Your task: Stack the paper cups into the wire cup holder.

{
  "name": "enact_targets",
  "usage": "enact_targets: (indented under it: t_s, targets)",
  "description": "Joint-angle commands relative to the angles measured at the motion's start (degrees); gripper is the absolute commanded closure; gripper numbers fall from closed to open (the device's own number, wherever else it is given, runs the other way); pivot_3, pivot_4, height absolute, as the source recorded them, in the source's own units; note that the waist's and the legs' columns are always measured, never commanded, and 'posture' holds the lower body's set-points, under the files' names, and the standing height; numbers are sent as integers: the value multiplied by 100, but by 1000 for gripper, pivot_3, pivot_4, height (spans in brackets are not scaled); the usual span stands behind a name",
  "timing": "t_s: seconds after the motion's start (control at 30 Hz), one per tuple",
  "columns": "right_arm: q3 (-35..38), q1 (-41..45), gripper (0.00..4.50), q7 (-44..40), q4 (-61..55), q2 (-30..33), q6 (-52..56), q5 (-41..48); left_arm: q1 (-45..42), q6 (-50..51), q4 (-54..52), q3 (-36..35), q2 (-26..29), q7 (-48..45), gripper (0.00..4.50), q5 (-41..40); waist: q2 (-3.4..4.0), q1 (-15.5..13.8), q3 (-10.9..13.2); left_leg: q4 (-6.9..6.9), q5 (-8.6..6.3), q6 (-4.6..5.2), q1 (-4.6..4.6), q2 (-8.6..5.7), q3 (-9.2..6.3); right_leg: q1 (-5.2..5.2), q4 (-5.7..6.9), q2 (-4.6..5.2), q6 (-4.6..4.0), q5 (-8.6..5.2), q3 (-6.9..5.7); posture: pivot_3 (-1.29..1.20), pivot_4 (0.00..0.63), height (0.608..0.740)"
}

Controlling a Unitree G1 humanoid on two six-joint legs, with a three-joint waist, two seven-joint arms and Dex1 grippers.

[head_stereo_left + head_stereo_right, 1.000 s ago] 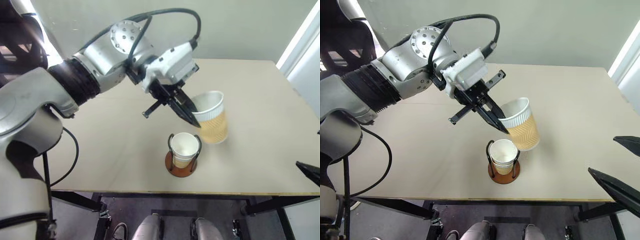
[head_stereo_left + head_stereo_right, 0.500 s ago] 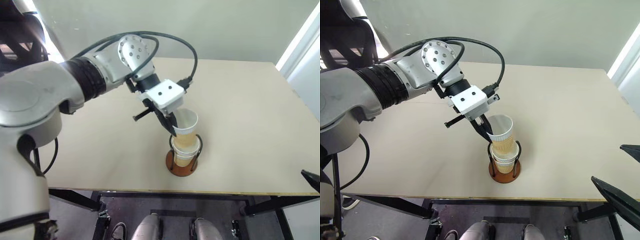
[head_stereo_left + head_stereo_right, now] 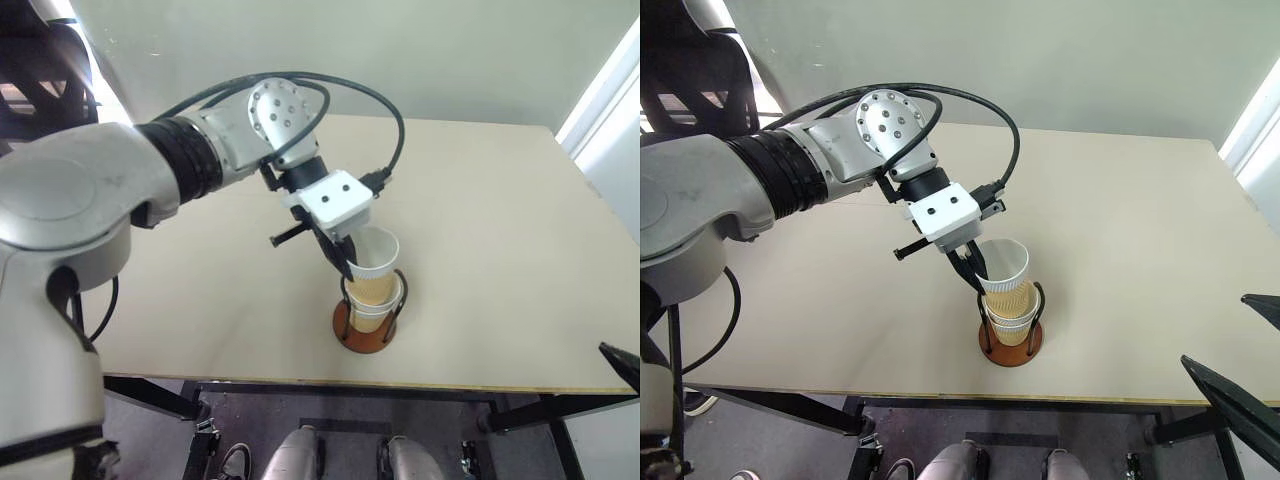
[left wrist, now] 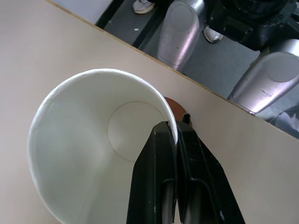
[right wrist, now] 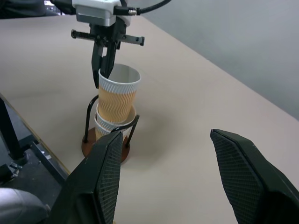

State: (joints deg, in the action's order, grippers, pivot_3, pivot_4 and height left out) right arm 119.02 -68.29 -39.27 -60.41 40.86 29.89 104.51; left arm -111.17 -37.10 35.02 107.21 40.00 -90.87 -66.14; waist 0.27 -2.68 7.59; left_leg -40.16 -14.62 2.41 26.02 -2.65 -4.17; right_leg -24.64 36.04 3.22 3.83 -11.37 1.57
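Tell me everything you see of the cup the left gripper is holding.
The held cup is tapered paper, yellow-tan with a zigzag ribbed wall, white band, rolled white rim and empty white inside. It stands nearly upright, its lower part nested in the cup already in the wire cup holder. The left gripper is shut on its rim, one finger inside, one outside.

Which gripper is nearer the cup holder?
Left. The left gripper grips a cup right above the holder; the right gripper waits apart.
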Motion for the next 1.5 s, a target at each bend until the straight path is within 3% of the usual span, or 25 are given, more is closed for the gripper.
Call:
enact_targets:
  t_s: [0.03, 0.17, 0.2, 0.3, 0.63, 0.8, 1.07, 1.23, 1.5]
  targets:
    - [-77, -189, 1442, -66, 41, -77, -375, -90, -67, -98, 111, -16, -27, -163, 4451, -50, -2, -3, 1, 0, 0, 0, 0, 0, 0, 0, 0, 0, 1, -1, 0, 0, 150, 740]
    - [-250, -375, 1442, -153, 41, -165, -519, -302, -45, 1, 116, -81, -60, -163, 4451, -99, -5, -12, 3, 0, 0, -1, 0, 0, 0, 1, 0, 0, 0, -4, -1, 0, 150, 740]
    - [-303, -407, 1442, -166, 41, -172, -546, -354, -24, 36, 131, -125, -75, -163, 4281, -114, -6, -14, 3, 0, 0, -1, 0, 0, 0, 1, 0, 0, 0, -6, -2, 0, 150, 740]
    - [-389, -486, 1442, -187, 41, -187, -657, -427, -11, 3, 155, -117, -88, -163, 3518, -90, -6, -17, 3, 0, 5, -8, 0, 0, 0, 2, 0, 0, 0, -7, -2, 0, 150, 740]
    - [-704, -701, 1442, -195, 41, -152, -1054, -696, 187, 125, 313, -565, -116, -163, 26, -128, -9, -27, 5, 0, 7, -12, 0, 0, 0, 4, 0, 0, 0, -10, -3, 0, 150, 740]
    - [-1136, -632, 1442, -76, 96, 201, -1188, -1019, 409, 708, 497, -1565, 5, -163, 26, -302, -10, -26, 5, -1, 12, -18, -2, -1, 1, 6, 1, 0, 1, -10, -3, 0, 150, 740]
    - [-1836, -2, 1442, -111, 1062, 1697, -655, -1979, 1356, 2142, 1413, -4163, 684, -163, 26, 150, 11, 25, -7, 5, 50, -66, -20, 2, 2, 7, 12, -3, 2, -7, 2, 0, 150, 740]
    - [-2355, 801, 26, -586, 1635, 2410, -106, -2387, 2186, 2781, 1459, -5306, 1349, -163, 0, 836, 19, 48, -11, 7, 98, -4, -20, 8, -3, 3, 14, -16, 3, -6, 2, 0, 150, 740]
    - [-3872, 2521, 26, -1423, 2528, 3322, 379, -3410, 3908, 3657, 794, -7038, 2451, -163, 0, 1672, 23, 72, -15, 7, 100, 1, -6, 5, -19, -9, -5, -22, 9, 1, 2, 0, 150, 740]
